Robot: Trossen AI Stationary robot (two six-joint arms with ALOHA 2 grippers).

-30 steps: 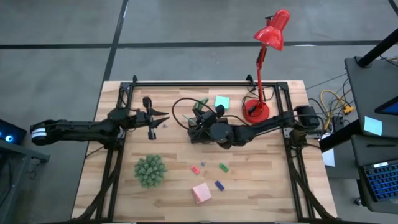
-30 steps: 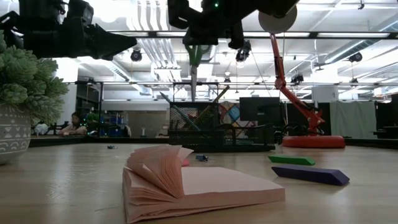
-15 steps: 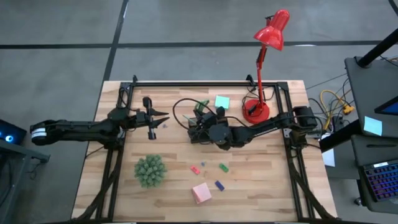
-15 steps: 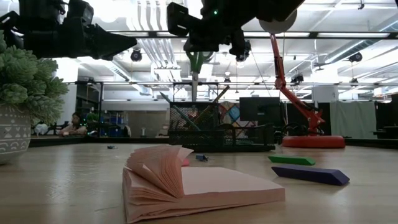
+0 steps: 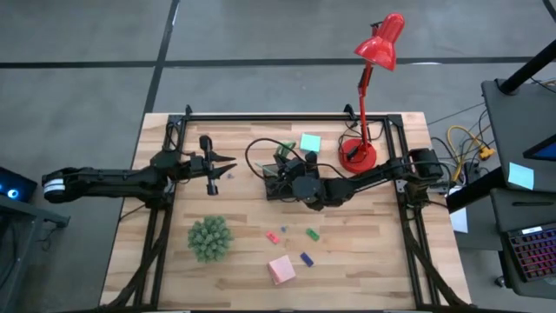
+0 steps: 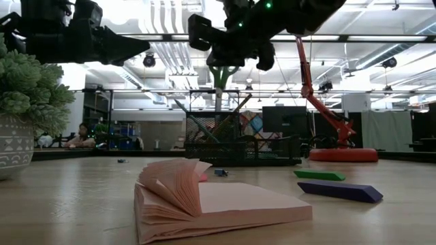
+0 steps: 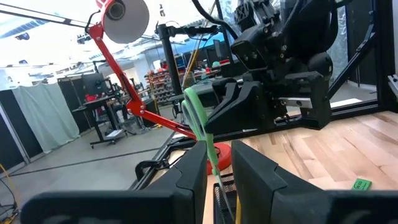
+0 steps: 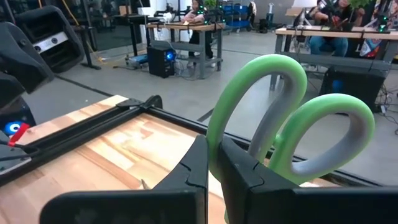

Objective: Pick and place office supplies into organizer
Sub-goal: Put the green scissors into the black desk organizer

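Note:
The green-handled scissors [image 8: 292,121] are held by my shut right gripper [image 5: 284,163] over the black organizer [image 5: 274,184]. In the low view they hang blades down [image 6: 219,92], tips at the rim of the organizer's [image 6: 238,146] mesh cup. My left gripper [image 5: 229,165] waits left of the organizer, slightly open and holding nothing. On the table lie a pink sticky pad [image 5: 281,269], a teal pad [image 5: 310,142], and pink [image 5: 273,236], green [image 5: 312,233] and blue [image 5: 306,258] erasers. My right gripper pinches the outer side of one green handle loop [image 8: 216,134] between its two fingers. It comes about level from the table's right side. The scissors hang upright below it, blades down [image 6: 219,102], lifted clear of the table.
A green spiky plant [image 5: 210,238] stands near the front left. The red lamp's base [image 5: 357,155] sits right of the organizer, its head [image 5: 380,42] high beyond the far edge. Black frame rails [image 5: 287,117] run along the table's far and side edges.
My right gripper has sunk a little toward the organizer, still shut on the scissors. The scissors stay blades down, and their tips now stand lower, at the mesh cup's rim.

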